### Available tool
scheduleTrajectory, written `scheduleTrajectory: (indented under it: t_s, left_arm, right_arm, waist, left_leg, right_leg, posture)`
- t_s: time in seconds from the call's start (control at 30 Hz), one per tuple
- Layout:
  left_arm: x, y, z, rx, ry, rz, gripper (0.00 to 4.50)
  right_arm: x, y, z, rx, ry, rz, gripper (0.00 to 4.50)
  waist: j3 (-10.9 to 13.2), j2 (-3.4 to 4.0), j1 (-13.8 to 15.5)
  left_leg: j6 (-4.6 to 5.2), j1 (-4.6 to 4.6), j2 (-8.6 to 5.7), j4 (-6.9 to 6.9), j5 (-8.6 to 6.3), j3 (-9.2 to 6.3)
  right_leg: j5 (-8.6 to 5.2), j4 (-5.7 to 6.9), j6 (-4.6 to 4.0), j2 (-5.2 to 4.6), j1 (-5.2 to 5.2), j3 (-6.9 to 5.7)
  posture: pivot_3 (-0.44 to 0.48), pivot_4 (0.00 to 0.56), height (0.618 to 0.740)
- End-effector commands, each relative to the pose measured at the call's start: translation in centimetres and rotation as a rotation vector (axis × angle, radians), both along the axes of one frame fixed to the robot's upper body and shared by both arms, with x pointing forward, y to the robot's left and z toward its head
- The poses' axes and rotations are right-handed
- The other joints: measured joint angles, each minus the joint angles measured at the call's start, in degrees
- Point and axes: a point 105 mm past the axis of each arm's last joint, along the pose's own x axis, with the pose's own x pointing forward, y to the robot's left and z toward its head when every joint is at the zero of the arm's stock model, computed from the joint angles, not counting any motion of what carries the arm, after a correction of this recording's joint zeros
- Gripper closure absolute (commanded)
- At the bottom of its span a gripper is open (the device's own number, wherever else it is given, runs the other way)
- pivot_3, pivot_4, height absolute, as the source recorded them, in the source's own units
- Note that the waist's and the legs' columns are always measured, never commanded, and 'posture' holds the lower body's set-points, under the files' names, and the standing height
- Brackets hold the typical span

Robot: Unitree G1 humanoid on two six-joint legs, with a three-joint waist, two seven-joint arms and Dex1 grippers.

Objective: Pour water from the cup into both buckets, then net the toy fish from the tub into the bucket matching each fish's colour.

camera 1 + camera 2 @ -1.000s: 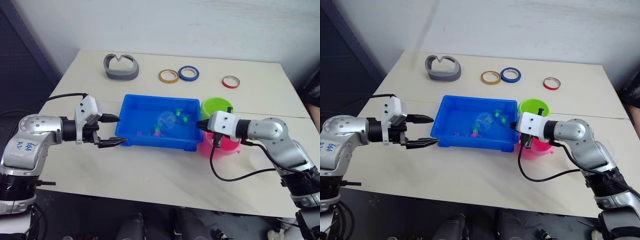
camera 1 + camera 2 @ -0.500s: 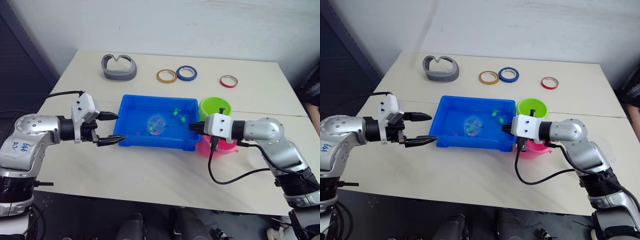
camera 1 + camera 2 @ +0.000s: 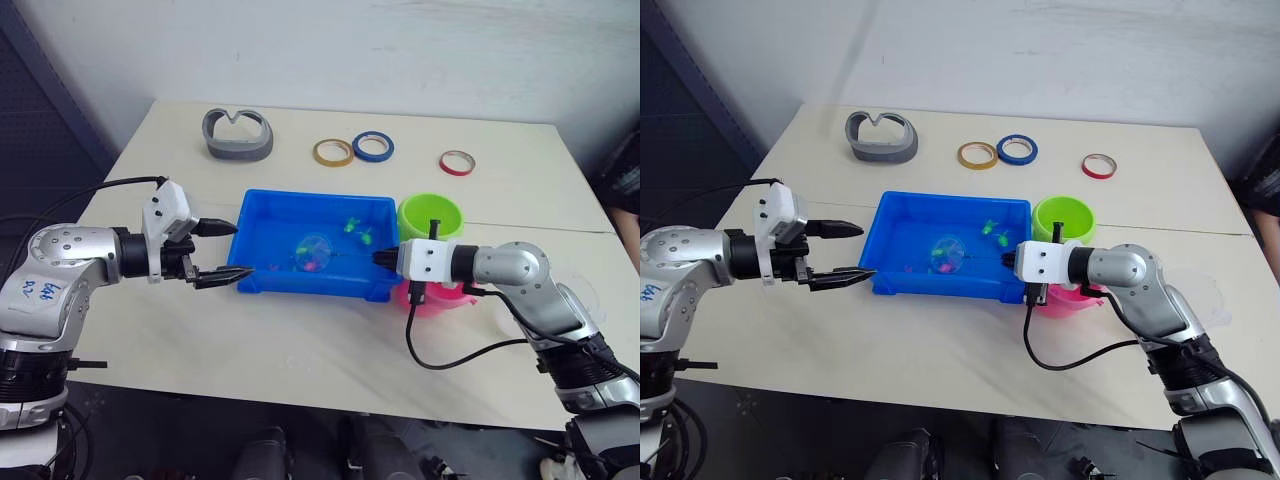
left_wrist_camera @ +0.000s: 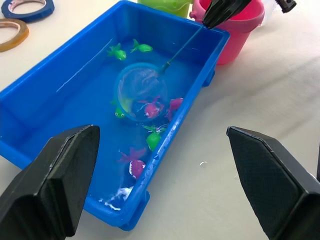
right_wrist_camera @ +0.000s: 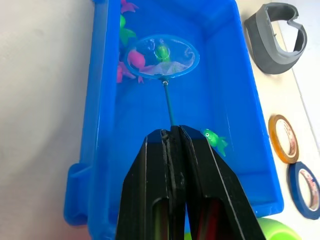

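The net [image 5: 167, 57] is being gripped by the right hand [image 5: 171, 134] over the tub [image 3: 262, 281]; the left hand [image 3: 226, 253] is being held wide beside its rim.

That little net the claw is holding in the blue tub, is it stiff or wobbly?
Probably a bit wobbly: the net sits on a very thin stick. The right claw grips only the stick's far end. The clear mesh looks soft, so it likely sags under fish.

A beige table [image 3: 300, 350] stands against a white wall [image 3: 400, 50].
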Motion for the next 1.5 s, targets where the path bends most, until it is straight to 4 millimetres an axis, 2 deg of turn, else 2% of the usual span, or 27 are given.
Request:
scheduleTrajectory:
  t_s: [0.03,0.27,0.4,0.67,0.87,1.0,1.27,1.4,1.5]
  left_arm:
    - [-0.4,0.0,1.4,0.006,-0.048,-0.012,0.06]
    - [-0.5,-0.2,1.3,0.001,-0.048,-0.014,0.06]
    - [-0.3,-0.2,1.4,-0.001,-0.051,-0.014,0.06]
    - [0.0,-0.2,1.6,-0.004,-0.059,-0.014,0.06]
    - [0.2,-0.5,1.8,-0.007,-0.066,-0.02,0.06]
    - [0.5,-0.5,1.9,-0.008,-0.073,-0.019,0.06]
    - [0.6,-1.5,1.7,-0.042,-0.072,-0.06,0.06]
    - [0.5,-3.8,2.0,-0.115,-0.06,-0.164,0.06]
    - [0.7,-5.7,2.5,-0.158,-0.058,-0.247,0.06]
  right_arm:
    - [0.6,-0.8,1.1,-0.022,-0.095,-0.013,4.5]
    - [1.6,-2.3,1.3,-0.025,-0.128,-0.071,4.5]
    - [0.6,-2.5,0.5,-0.074,-0.122,-0.011,4.5]
    - [-0.4,-2.1,-0.1,-0.044,-0.09,0.014,4.5]
    - [-0.8,-1.4,0.0,0.153,0.109,-0.045,4.5]
    - [-1.0,-1.6,0.7,0.265,0.226,-0.086,4.5]
    - [-1.4,-3.4,2.5,0.356,0.309,-0.186,4.5]
    - [-2.2,-5.5,4.7,0.435,0.3,-0.275,4.5]
    - [-3.6,-7.7,6.2,0.486,0.268,-0.357,4.5]
  waist:
    - [0.0,0.0,0.02]
    - [0.0,0.0,-0.04]
    - [0.0,0.01,0.0]
    - [0.01,0.01,-0.08]
    - [0.01,0.01,0.02]
    - [0.01,0.01,0.09]
    - [0.01,0.01,0.11]
    - [0.01,0.01,0.21]
    - [0.01,0.01,0.37]
  left_leg:
    - [0.0,0.0,0.0,0.0,0.0,0.0]
    - [-0.01,0.0,0.0,0.0,0.0,0.0]
    - [-0.01,0.0,0.0,0.0,0.01,0.0]
    - [-0.01,0.02,0.0,0.01,0.01,0.01]
    - [-0.01,0.02,0.01,0.02,0.01,0.0]
    - [-0.01,0.01,0.0,0.02,0.01,0.0]
    - [-0.01,0.01,0.0,0.01,0.0,-0.01]
    - [0.01,0.01,0.0,0.0,-0.01,-0.01]
    - [0.01,-0.01,0.0,-0.01,-0.01,-0.02]
  right_leg:
    - [0.0,0.0,0.0,0.0,0.0,0.0]
    - [0.0,0.0,0.0,0.0,-0.01,0.0]
    - [0.0,0.0,0.0,0.0,0.0,0.0]
    - [0.0,0.0,0.0,0.0,0.01,0.02]
    - [0.0,0.02,0.0,0.0,0.01,0.01]
    - [0.0,0.02,0.0,0.0,0.01,0.0]
    - [0.0,0.01,0.0,0.0,0.02,0.0]
    - [0.0,-0.02,0.0,-0.01,0.03,0.0]
    - [0.0,-0.03,0.0,-0.01,0.03,-0.02]
  posture:
    - [0.0,0.15,0.74]
    - [0.0,0.15,0.74]
    - [0.0,0.15,0.74]
    - [0.0,0.15,0.74]
    - [0.0,0.15,0.74]
    - [0.0,0.15,0.74]
    - [0.0,0.15,0.74]
    - [0.0,0.15,0.74]
    - [0.0,0.15,0.74]
